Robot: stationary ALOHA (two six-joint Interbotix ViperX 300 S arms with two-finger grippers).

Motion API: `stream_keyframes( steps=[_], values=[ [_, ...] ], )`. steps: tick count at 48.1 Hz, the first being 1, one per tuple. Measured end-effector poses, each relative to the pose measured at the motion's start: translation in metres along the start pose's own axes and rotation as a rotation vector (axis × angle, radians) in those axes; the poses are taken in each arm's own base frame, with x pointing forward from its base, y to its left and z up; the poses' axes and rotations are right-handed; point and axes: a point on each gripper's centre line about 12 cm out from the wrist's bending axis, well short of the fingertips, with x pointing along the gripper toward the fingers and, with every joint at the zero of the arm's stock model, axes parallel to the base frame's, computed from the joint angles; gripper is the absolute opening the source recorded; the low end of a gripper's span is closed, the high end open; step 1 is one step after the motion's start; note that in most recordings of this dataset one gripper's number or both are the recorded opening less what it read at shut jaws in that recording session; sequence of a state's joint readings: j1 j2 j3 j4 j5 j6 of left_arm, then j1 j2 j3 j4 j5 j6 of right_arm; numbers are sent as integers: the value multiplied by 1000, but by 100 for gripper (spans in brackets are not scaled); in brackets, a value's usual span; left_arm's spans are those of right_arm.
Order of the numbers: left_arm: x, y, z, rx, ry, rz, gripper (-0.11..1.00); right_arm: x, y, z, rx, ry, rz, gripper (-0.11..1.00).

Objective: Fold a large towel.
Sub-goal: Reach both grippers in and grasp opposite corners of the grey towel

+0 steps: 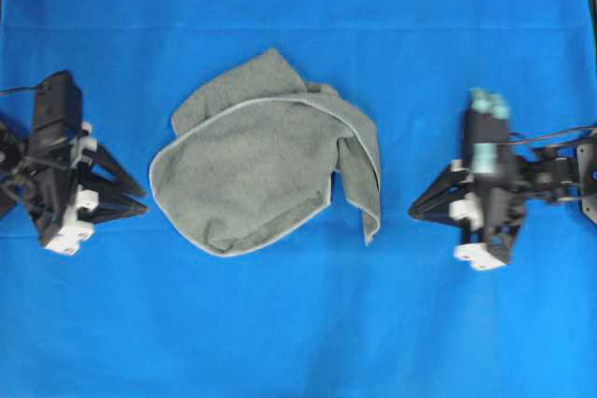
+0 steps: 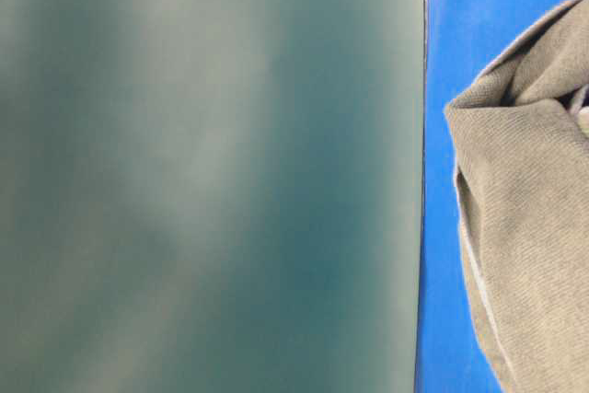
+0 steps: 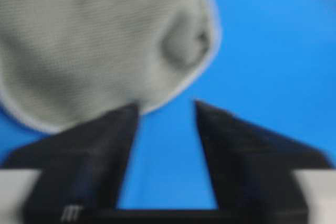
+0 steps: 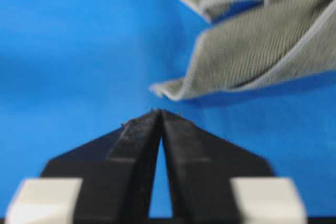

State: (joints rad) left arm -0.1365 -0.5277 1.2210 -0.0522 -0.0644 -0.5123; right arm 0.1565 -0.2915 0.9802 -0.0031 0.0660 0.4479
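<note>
Seen from overhead, a grey-green towel lies crumpled in the middle of the frame on a bright blue cloth surface. The towel is bunched into a rough oval, with a pale stitched hem curving round its lower left edge and one loose flap hanging down at its right side.

The left gripper sits at the left of the frame, just beside the towel's left edge, its tips pointing toward the cloth. In the left wrist view its two dark fingers stand apart with blue surface showing between them, holding nothing; the towel's hem is just beyond the tips.

The right gripper sits at the right of the frame, near the hanging flap but apart from it. In the right wrist view its tips meet, pinched together on nothing, with a towel corner lying just ahead.
</note>
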Motion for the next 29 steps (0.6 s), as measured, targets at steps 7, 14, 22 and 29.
stream_keyframes(
  steps=[7,14,22,29],
  values=[
    [18,23,-11,-39,78,106,86,34,-2,-4,0,82,-38,66],
    [33,48,-19,-82,124,197,86,60,-5,-1,11,121,-67,64],
    [45,58,-18,-87,97,212,85,76,-22,4,49,134,-112,64],
    [50,63,-16,-91,95,224,77,81,-28,8,63,132,-125,60]
  ],
)
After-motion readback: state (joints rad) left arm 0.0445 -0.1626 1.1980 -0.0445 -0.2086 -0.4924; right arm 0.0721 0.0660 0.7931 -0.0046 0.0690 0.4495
